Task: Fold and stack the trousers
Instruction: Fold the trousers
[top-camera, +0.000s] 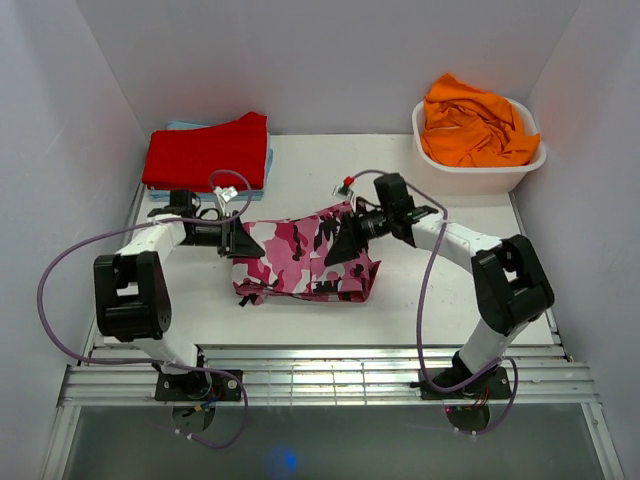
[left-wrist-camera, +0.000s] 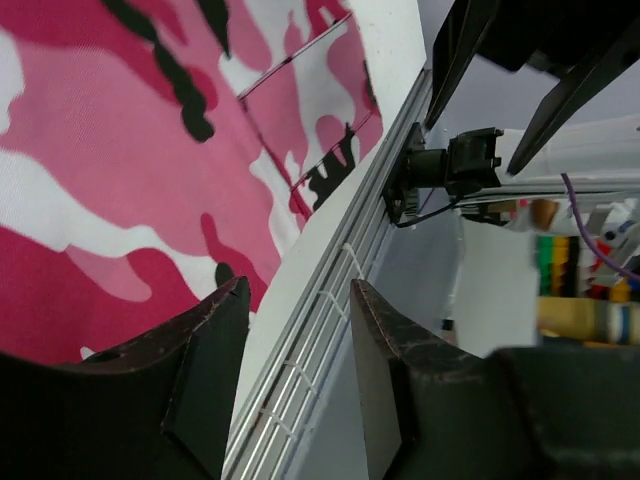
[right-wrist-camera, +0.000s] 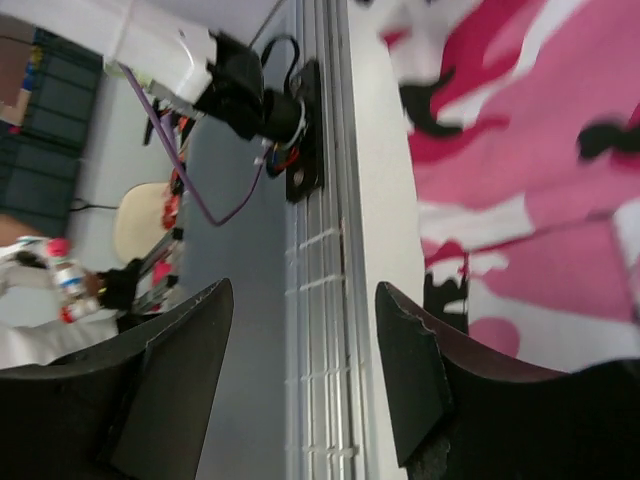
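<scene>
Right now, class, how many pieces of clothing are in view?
4: trousers in the centre, a red and a pale blue garment back left, an orange garment in the tub back right. Others may hide beneath.

Overhead view. We see the trousers (top-camera: 305, 262), folded to a rough rectangle, at mid table (top-camera: 440, 295). L gripper (top-camera: 243, 240) is at their left edge; R gripper (top-camera: 340, 243) over their upper-right part. Rear left: folded red garment (top-camera: 208, 152) on a pale blue one (top-camera: 183, 126). Rear right: white tub (top-camera: 480, 178) w/ orange garment (top-camera: 475, 125).
</scene>
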